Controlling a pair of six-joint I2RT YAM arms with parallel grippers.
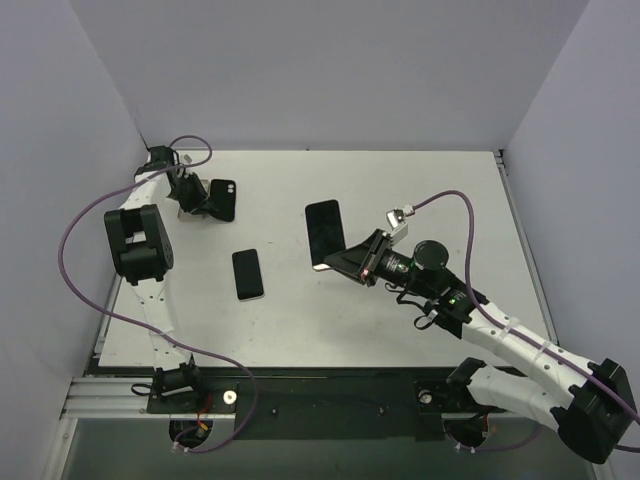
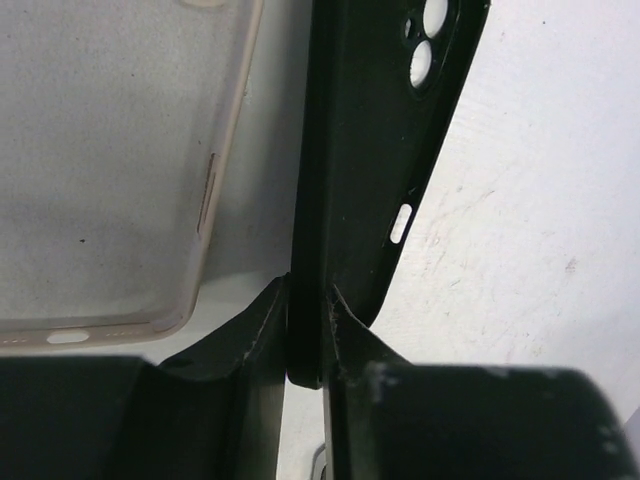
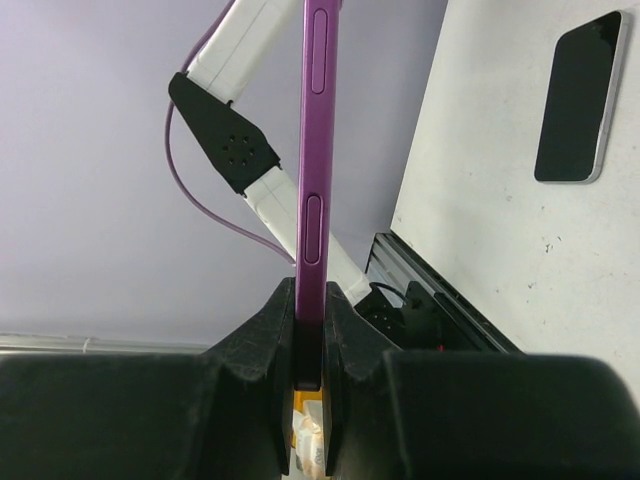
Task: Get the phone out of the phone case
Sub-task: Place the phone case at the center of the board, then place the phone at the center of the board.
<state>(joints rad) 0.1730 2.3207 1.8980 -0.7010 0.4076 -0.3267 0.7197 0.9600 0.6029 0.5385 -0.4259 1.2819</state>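
My left gripper (image 1: pixel 203 204) is shut on the edge of an empty black phone case (image 1: pixel 223 198) at the table's far left. In the left wrist view the case (image 2: pixel 380 150) lies nearly flat, one long edge between the fingers (image 2: pixel 250 340), its camera holes at the top. My right gripper (image 1: pixel 347 263) is shut on the lower end of a purple-edged phone (image 1: pixel 324 232), held up over the middle of the table with its dark screen facing the camera. In the right wrist view the phone (image 3: pixel 316 150) shows edge-on between the closed jaws, side buttons visible.
A second dark phone (image 1: pixel 248 273) lies flat on the white table between the two grippers; it also shows in the right wrist view (image 3: pixel 580 100). A clear, whitish empty case (image 2: pixel 100 160) lies beside the black one. Grey walls close in the table at the back and sides.
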